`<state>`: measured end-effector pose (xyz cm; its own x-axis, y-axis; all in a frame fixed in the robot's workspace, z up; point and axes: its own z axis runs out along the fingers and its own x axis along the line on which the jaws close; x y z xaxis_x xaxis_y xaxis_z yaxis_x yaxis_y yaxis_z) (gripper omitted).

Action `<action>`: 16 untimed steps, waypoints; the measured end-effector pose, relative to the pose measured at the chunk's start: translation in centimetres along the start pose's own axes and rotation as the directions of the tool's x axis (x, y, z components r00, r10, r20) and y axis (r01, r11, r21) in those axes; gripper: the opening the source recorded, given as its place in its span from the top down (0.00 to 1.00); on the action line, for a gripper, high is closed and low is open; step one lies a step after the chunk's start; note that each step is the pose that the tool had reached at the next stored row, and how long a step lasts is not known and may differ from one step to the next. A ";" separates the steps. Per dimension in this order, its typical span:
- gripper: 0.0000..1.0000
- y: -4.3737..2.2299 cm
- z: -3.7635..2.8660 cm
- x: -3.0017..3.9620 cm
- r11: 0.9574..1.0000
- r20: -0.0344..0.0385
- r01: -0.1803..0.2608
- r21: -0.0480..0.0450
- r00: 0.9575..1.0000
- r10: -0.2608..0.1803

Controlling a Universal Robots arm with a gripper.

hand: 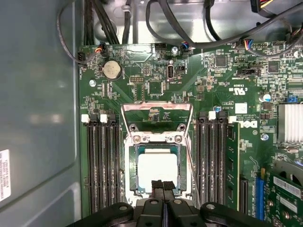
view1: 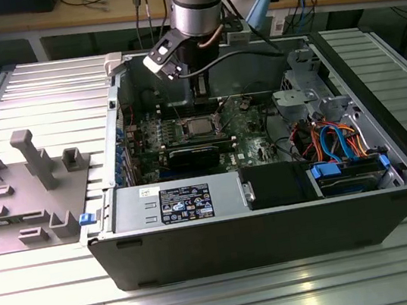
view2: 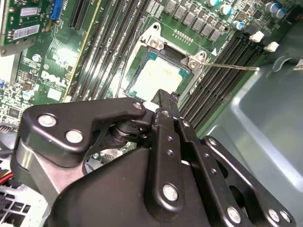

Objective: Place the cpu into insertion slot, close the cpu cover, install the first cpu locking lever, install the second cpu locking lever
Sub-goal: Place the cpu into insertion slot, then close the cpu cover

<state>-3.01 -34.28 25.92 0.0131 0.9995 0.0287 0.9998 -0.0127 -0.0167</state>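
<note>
Already the cpu (hand: pixel 157 165) sits in the insertion slot (hand: pixel 133 166), with the cpu cover (hand: pixel 157 105) swung open. The end effector (hand: pixel 163 183), fingers pressed together and empty, hangs over the cpu's edge between black memory slots (hand: pixel 102 161).

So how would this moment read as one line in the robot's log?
gripper: shut, by chip's edge | chip: in socket | cover: open

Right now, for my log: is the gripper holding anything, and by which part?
Nothing, apparently: the gripper is shut, empty, by the cpu lying in the insertion slot.
</note>
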 end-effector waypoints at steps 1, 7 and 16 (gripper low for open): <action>0.89 0.00 -0.19 0.01 1.000 0.000 0.000 0.000 1.000 0.000; 0.89 -0.02 -1.09 0.03 1.000 0.000 0.000 0.000 1.000 0.000; 0.89 -0.01 -1.10 0.03 1.000 -0.001 0.000 0.000 1.000 0.000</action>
<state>-3.00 -34.28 27.02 0.0131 0.9995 0.0293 0.9998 -0.0126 -0.0166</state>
